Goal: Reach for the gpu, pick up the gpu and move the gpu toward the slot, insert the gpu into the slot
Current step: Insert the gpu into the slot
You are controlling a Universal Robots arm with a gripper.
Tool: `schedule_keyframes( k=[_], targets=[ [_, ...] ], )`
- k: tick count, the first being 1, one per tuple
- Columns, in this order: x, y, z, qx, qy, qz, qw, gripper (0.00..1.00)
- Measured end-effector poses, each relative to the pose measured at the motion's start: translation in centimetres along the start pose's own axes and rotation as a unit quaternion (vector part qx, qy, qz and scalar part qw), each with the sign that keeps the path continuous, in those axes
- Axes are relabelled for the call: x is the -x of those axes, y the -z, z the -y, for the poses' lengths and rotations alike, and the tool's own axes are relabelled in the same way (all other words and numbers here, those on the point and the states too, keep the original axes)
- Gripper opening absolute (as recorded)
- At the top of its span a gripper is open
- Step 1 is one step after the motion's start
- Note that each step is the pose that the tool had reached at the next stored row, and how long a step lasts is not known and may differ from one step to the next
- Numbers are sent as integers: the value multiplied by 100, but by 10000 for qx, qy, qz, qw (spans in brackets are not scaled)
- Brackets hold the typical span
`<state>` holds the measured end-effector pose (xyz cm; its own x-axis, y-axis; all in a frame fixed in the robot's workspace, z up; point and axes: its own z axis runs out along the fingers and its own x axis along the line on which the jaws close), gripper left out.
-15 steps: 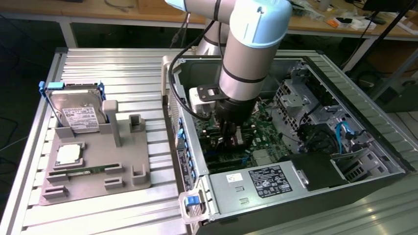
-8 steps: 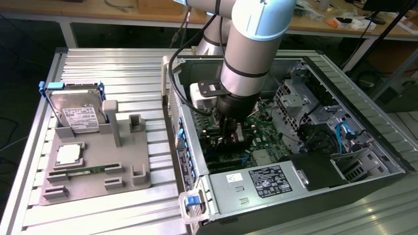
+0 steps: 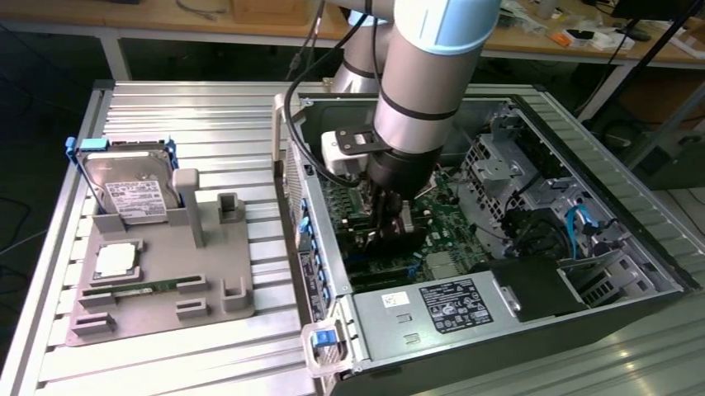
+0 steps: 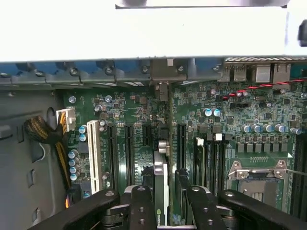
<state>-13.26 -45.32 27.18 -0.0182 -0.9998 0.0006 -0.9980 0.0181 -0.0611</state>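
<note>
The black two-fingered gripper (image 4: 165,201) is part open around the gpu (image 4: 160,191), a thin dark circuit card seen edge-on, between its two black fingers (image 4: 142,206), which are standing clear of the card's flat faces on either side. The card is standing upright on its edge, running away from the wrist camera over the green motherboard (image 4: 240,110) and toward the silver rear wall of the case, where its metal end bracket (image 4: 163,91) is sitting close against the row of blue expansion clips (image 4: 96,69). It is lying in line with the long black expansion slots (image 4: 128,148) beside the white slot (image 4: 93,153); whether its lower edge is already seated cannot be told.

In the exterior view, the silver and grey arm (image 3: 424,74) is reaching down into the open dark computer case (image 3: 617,247), with the gripper (image 3: 391,223) low over the board. On the exterior view's left, a grey plastic fixture (image 3: 165,272) is resting on the ribbed metal table (image 3: 220,115), carrying a silver hard drive with a white label (image 3: 132,194).
</note>
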Motion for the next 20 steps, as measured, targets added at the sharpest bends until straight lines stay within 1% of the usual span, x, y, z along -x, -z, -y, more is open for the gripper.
schedule_keyframes(
  k=[3,4,8,9,11,12,13,15,20],
  targets=[
    [2,51,3,0,0,-1,10000,33],
    [4,62,3,0,0,-5,10000,33],
    [6,84,5,-1,0,-5,10000,33],
    [6,84,5,-1,0,-5,10000,31],
    [6,85,5,0,0,-6,10000,18],
    [6,85,5,0,0,-6,10000,18],
    [6,85,5,0,0,-6,10000,12],
    [6,86,5,0,0,-6,10000,11],
    [6,85,5,0,0,-6,10000,11]
  ],
)
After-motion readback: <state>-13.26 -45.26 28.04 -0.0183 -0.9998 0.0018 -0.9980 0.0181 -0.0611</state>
